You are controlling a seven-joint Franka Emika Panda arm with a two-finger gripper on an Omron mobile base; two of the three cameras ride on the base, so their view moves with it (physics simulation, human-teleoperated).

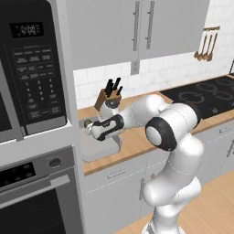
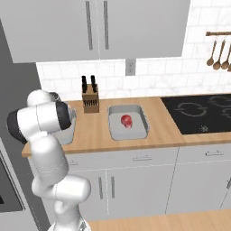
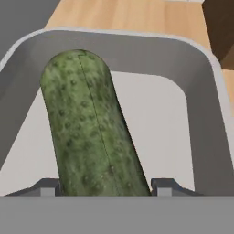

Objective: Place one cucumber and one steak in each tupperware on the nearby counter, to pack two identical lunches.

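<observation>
A dark-green cucumber [image 3: 89, 128] sits between my gripper's [image 3: 106, 187] two finger tips, which are shut on its near end. Its far end points into a grey tupperware [image 3: 201, 114], over the tray's pale floor; whether it touches the floor I cannot tell. From the left base view, my gripper [image 1: 88, 127] reaches over this tupperware [image 1: 98, 150] at the left end of the counter [image 1: 137, 141], beside the tall appliance cabinet. A second tupperware [image 2: 135, 131] lies further right on the counter [image 2: 90, 140], with one red steak [image 2: 127, 120] inside.
A wooden knife block [image 2: 90, 100] stands at the wall between the two trays. The black stovetop [image 2: 203, 113] lies to the right. A microwave [image 1: 32, 68] and oven [image 1: 36, 201] form a tall wall close on the left. Wooden utensils [image 2: 219, 54] hang at the far right.
</observation>
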